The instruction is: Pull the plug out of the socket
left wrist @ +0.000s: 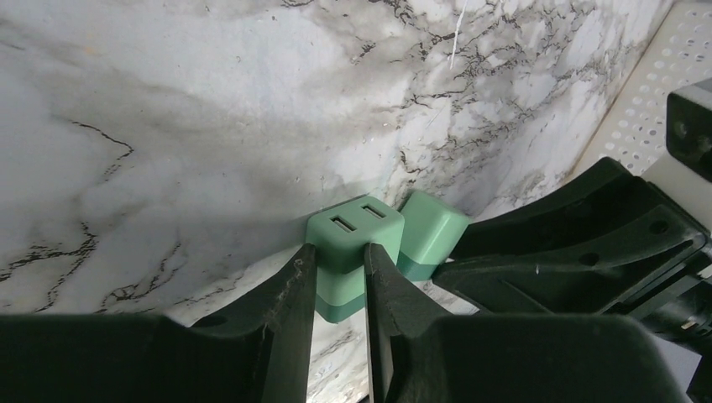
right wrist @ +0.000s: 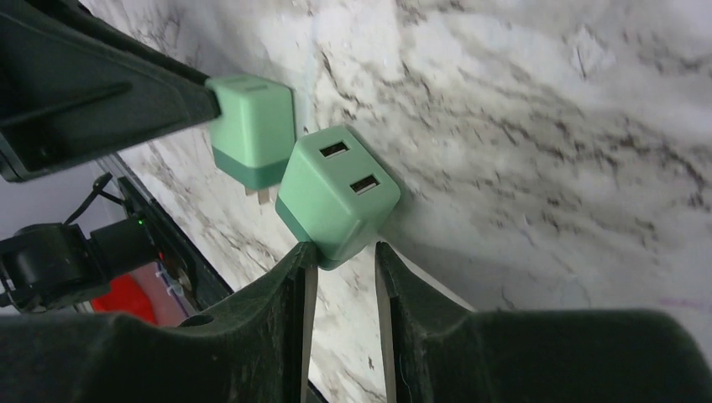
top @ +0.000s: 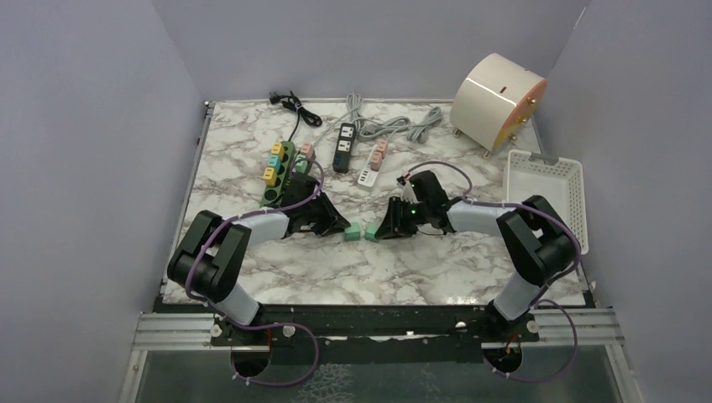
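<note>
Left tool [left wrist: 339, 252]: clenched on two-port mint cube plug [left wrist: 348, 235] | right tool [right wrist: 342, 252]: at second boxy plug [right wrist: 336, 193]; cannot tell grip

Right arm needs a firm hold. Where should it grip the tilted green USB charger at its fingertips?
Probably across two opposite flat sides of the green USB charger, approaching from its darker end. It sits skewed, so a corner faces the right gripper; square the wrist first.

I am working in a robot lab: plain walls [top: 84, 126] are boxing in my tabletop [top: 336, 273] and rail [top: 168, 332].
</note>
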Tool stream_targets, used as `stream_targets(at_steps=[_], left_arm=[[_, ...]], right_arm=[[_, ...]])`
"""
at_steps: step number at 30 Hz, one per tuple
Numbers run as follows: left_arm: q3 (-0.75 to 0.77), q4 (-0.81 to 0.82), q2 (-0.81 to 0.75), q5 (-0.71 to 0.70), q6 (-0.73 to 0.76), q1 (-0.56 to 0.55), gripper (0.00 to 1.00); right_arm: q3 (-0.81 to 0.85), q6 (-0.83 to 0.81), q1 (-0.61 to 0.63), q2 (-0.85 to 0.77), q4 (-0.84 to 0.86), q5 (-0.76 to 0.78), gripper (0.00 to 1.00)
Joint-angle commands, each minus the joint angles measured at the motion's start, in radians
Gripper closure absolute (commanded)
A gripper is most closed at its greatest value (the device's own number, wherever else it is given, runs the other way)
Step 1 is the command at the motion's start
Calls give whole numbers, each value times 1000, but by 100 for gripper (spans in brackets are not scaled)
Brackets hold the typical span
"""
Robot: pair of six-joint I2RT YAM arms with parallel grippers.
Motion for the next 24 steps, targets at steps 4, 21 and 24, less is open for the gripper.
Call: stream_targets(at_steps=[4,21,24], left_arm=[[7,-107,52,-83,66,-1,74],[186,-119,198,-65,140,0,76],[164,-116,180,-56,120,0,76]], right_arm=[[109,-72,3,124,28,-73,65],[249,-249,4,155,-98,-109,64],[269,-263,4,177,-96,-129,64]])
